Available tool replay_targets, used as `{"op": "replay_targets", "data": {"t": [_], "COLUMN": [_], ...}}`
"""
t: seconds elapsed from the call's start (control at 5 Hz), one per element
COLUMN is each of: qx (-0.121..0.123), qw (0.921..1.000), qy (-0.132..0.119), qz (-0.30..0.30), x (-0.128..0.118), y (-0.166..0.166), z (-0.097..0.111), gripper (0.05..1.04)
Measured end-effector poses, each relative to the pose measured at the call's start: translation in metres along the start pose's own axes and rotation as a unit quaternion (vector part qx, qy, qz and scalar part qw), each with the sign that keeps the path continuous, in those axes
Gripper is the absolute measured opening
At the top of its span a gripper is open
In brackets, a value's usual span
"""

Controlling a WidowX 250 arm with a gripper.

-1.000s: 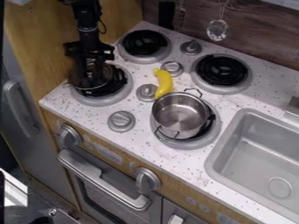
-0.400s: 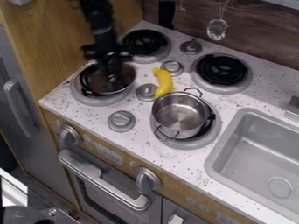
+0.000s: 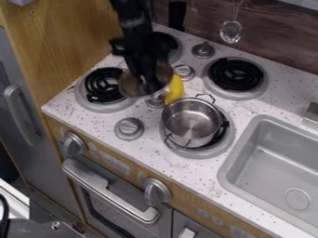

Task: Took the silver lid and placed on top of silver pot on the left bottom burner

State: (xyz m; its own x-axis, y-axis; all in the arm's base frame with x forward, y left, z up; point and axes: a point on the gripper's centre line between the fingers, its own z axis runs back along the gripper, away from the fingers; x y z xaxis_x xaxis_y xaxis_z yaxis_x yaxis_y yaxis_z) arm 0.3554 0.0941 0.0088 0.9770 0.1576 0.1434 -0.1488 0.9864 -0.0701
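A: Where do we have the lid (image 3: 129, 85)?

B: Hanging under the gripper (image 3: 149, 89), up off the table (image 3: 146, 149). We judge the jaws shut on its top; the grip itself is hidden, so we can't tell how small the gap is.

A: And the pot (image 3: 191, 122)?

B: Open-topped and upright on the near burner (image 3: 202, 153) beside the sink (image 3: 282, 160). From the jaws it lies toward us and to the right in our view, and lower. Near, but the lid isn't over it.

A: The task line says left bottom burner.

B: We note the pot on the lower right of the four. The lower left one (image 3: 104, 86) is bare coil.

A: Any long axis to mind?

B: The pot's two loop handles (image 3: 205, 95) sit at opposite sides of the rim, one toward the back, one toward us. A round lid needs no matching turn, we think; centring and level matter more.

A: Hazards?

B: A yellow banana (image 3: 175, 88) lies just beside the pot, partly behind the lid in our view. We'd keep high past it, then lower straight down.

A: Surroundings?

B: White speckled top, grey knobs, wood panel (image 3: 68, 42) at left, dark wood wall (image 3: 273, 35) behind, a ladle (image 3: 231, 32) hanging there.
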Motion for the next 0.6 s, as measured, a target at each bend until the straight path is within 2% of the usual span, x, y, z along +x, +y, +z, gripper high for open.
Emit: {"op": "replay_targets", "data": {"t": [0.2, 0.4, 0.6], "qx": [0.015, 0.02, 0.016], "qw": [0.9979, 0.9943, 0.993], "qy": [0.021, 0.012, -0.013], "qz": [-0.059, -0.104, -0.116], "x": [-0.025, -0.036, -0.031], "y": [-0.027, -0.051, -0.073], "z": [-0.011, -0.019, -0.022], "gripper": [0.269, 0.269, 0.269]}}
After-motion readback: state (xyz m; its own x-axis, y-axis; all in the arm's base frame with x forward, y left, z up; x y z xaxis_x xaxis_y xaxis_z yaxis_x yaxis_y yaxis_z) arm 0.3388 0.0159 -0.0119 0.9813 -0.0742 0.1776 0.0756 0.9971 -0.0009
